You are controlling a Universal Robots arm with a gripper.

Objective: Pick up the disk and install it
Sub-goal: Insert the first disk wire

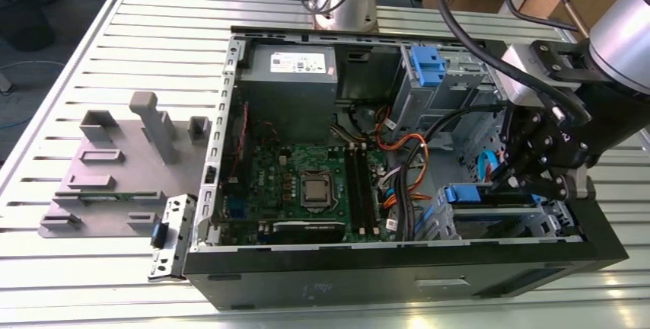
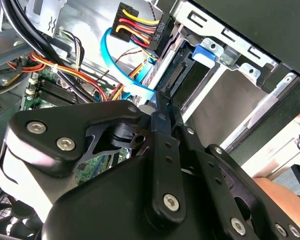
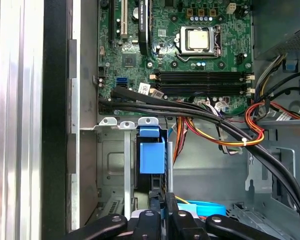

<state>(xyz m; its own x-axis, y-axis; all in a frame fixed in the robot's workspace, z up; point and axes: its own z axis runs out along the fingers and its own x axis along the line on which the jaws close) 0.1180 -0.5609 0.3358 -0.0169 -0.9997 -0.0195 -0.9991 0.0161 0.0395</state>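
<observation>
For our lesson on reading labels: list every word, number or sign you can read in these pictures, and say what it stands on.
No text here can be read.
White sticker on the grey power supply: print too small to read.
Pale marking on the black case wall: too blurred to read.
Small white label on the motherboard: too small to read.

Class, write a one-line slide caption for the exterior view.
Black robot gripper lowered over the blue-tabbed disk in the open computer case.
</observation>
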